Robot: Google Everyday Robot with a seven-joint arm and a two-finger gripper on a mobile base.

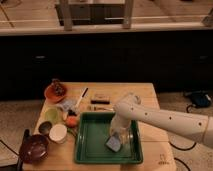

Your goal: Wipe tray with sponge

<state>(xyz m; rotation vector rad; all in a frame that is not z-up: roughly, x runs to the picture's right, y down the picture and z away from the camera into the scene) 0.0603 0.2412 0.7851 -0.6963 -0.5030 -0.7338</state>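
1. Tray [90,141]: dark green, rectangular, raised rim. It sits flat on the front part of the wooden table [150,98], with its front rim near the table's front edge.
2. Sponge [113,144]: small pale blue-grey block inside the tray, right of the tray's centre and toward its front rim. It looks tilted, with one corner low on the tray floor.
3. Gripper [119,136]: inside the tray outline, pointing down, directly above the sponge and touching it. Whether it is clamped on the sponge or merely pressing on it: cannot tell.
4. Arm [165,120]: white. It comes in from the right of the tray, crosses the right rim and bends down into the tray at the wrist.
5. Left of the tray, from front to back:
   - a dark brown bowl [34,148] off the front-left corner
   - a white round lid [58,132] just beside the left rim
   - a small orange item [72,121] at the back-left corner
   - a pale green cup [52,115] farther left
6. Behind the tray:
   - a crumpled pale wrapper [67,104] off the back-left corner
   - an orange bowl [54,92] farther back and left
   - a white stick [81,95] lying at an angle
   - a dark flat bar [101,96] behind the back rim
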